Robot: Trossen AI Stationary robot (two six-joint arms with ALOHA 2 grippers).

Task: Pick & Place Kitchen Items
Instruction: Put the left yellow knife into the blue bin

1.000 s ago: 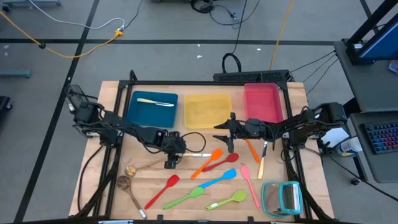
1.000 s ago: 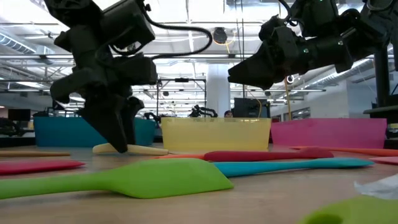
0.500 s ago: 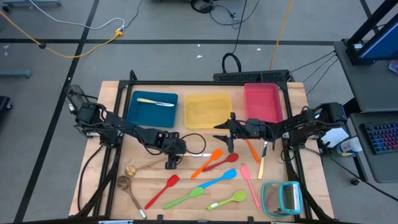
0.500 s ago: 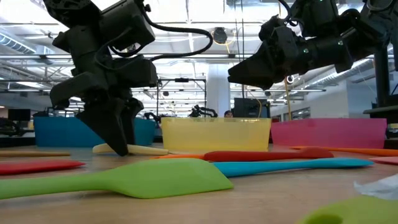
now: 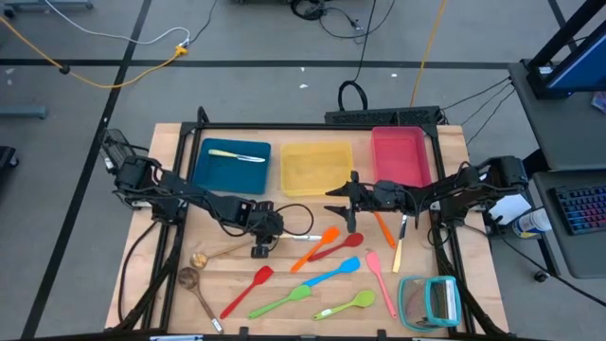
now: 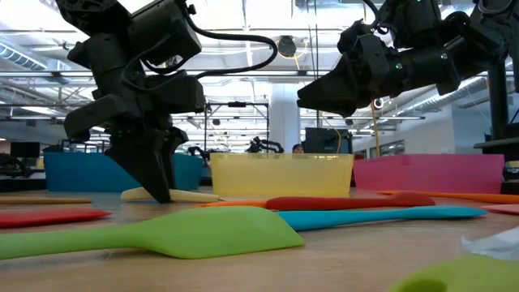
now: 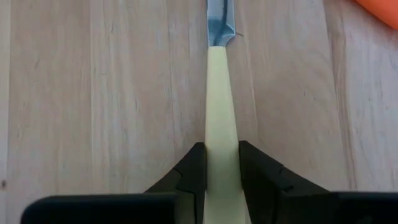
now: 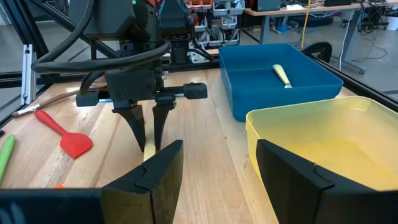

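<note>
Since a second ago the left gripper (image 5: 261,248) has closed its fingers: it stays low over the table, clamped on the pale handle of a knife (image 7: 221,124), and the right gripper (image 5: 352,213) still hangs above the board with its fingers spread apart.

The surface is a pale wooden table (image 5: 170,289) of planks, edged by a dark frame, on a grey floor crossed by cables. Beyond it the low view shows a wide hall with ceiling lights and distant desks.

The knife lies flat on the wood in front of the blue tray (image 5: 230,163). Its long axis runs straight out from the left gripper, cream handle between the pads, steel blade pointing away toward the orange spatula (image 5: 315,246). The handle is smooth and slim, widening slightly toward the fingers; the blade is narrow and grey.

A second pale utensil (image 5: 237,155) rests in the blue tray. The yellow tray (image 5: 315,167) and pink tray (image 5: 399,156) stand beside it, the right gripper hovering just in front of them.
</note>
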